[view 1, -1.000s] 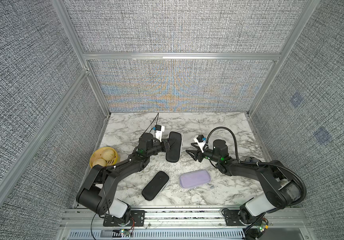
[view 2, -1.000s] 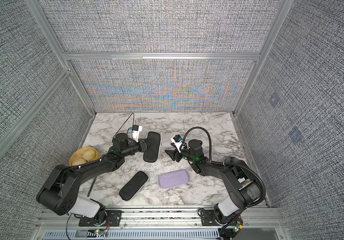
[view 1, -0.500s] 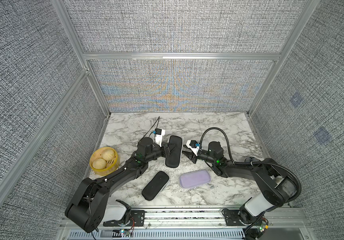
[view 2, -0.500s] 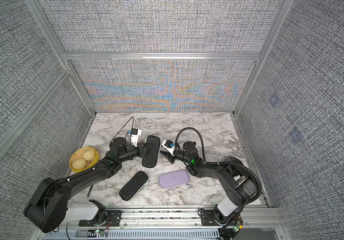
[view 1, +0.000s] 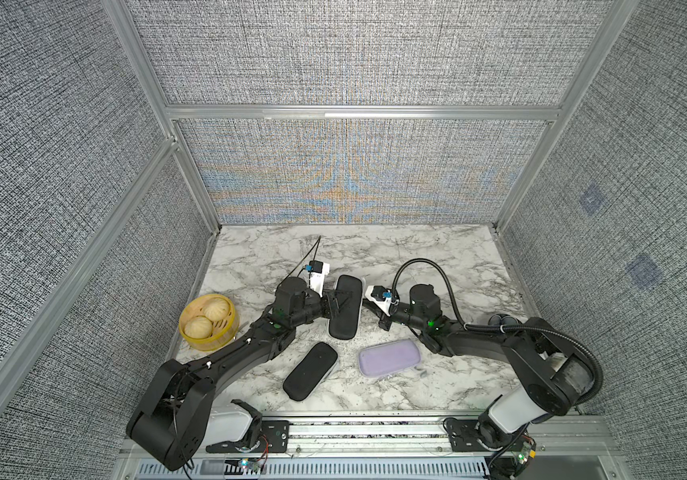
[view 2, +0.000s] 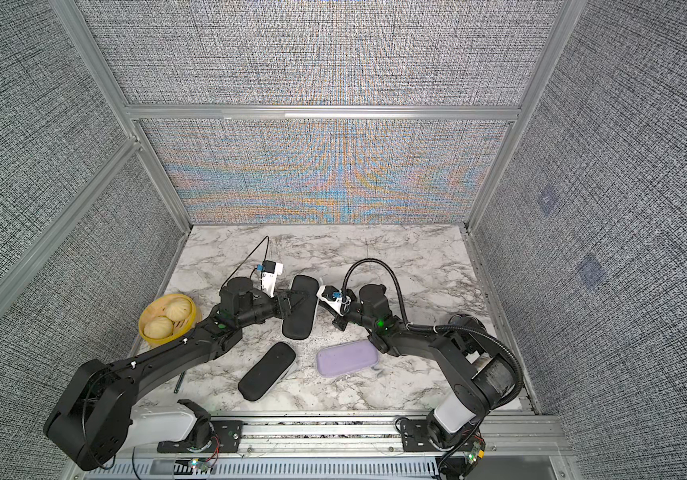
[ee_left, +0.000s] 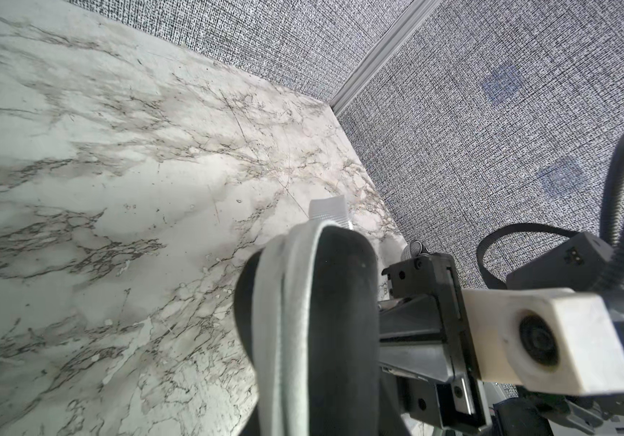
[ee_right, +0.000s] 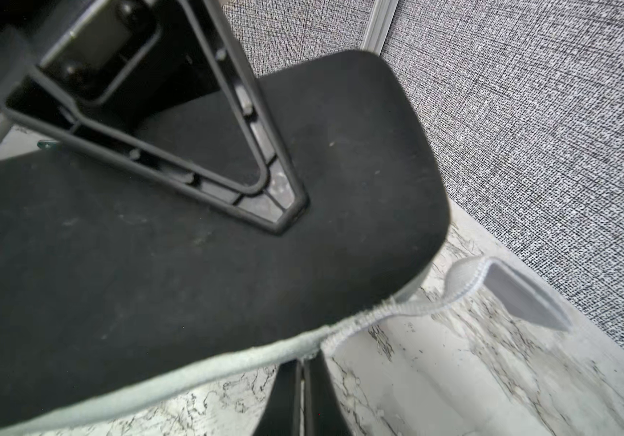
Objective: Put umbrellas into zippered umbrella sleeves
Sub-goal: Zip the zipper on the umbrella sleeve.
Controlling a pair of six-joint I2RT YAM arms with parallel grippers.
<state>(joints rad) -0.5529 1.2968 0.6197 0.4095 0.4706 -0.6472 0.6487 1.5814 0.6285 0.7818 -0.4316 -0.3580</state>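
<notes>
I am holding the far black rigid oblong umbrella sleeve (view 1: 346,320) with my left gripper (view 1: 338,300). Its jaws are standing narrow, clamping across the case's thickness from its left long side. One finger (ee_right: 272,177) is lying flat on the black top face. This sleeve is sitting near the middle of the white marble tabletop (view 1: 437,257), between my two wrists. Whether it is resting on the marble or hanging slightly above it I cannot tell. Its light grey zip edge (ee_left: 291,339) is running closed around the rim, seen edge-on from the left wrist.

My right gripper (view 1: 364,306) is coming in at the sleeve's opposite long side. Its jaws are shut tight, the two fingers (ee_right: 286,396) meeting just beneath the grey zip tape. Whether they are pinching a pull between them I cannot tell. A loose grey zip tail with a flat tab (ee_right: 510,294) is sticking out past the sleeve's rounded end, over the marble.

A second black oblong sleeve (view 1: 310,376) is lying closed and angled nearer my base, apart from the held one. A lavender oblong sleeve (view 1: 389,362) is lying closed beside it, next to my right forearm. A yellow round basket (view 1: 213,343) holding two pale buns is sitting at the table's left edge, beside my left arm.
</notes>
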